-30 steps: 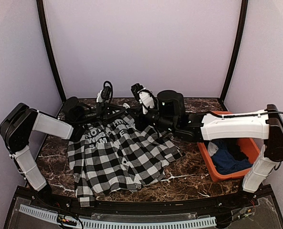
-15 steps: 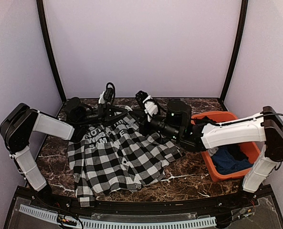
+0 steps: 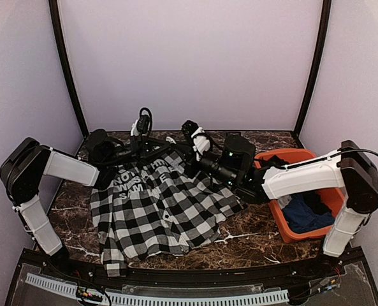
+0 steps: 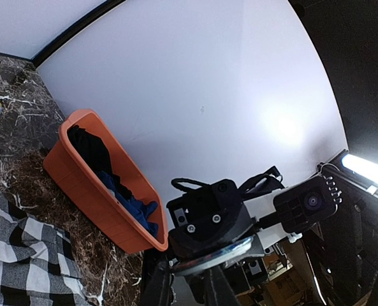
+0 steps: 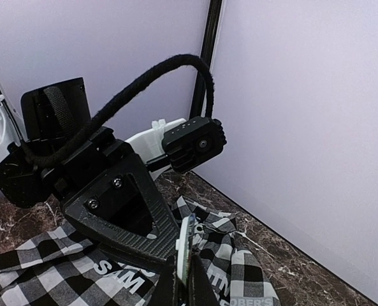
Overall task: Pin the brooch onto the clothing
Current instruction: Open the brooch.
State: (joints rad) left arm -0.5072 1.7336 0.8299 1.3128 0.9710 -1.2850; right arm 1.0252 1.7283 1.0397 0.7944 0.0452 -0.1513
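The clothing (image 3: 157, 204), a black-and-white checked shirt with white lettering, lies spread on the marble table. Both grippers meet over its collar at the back. My right gripper (image 5: 183, 284) is shut on the brooch (image 5: 186, 245), a thin round disc seen edge-on, held well above the shirt (image 5: 230, 239). In the left wrist view the brooch (image 4: 239, 252) lies across the tips of my left gripper (image 4: 185, 280). Those fingers stand slightly apart, and the disc hides their tips. From above, the left gripper (image 3: 163, 152) and right gripper (image 3: 183, 153) nearly touch.
An orange bin (image 3: 275, 207) stands at the right of the table with a dark blue garment (image 3: 303, 213) inside. The right arm's white link passes over its back half. Pale walls close the back and both sides.
The right arm's wrist has turned, and its elbow has moved slightly left. The left arm and the shirt have kept still.
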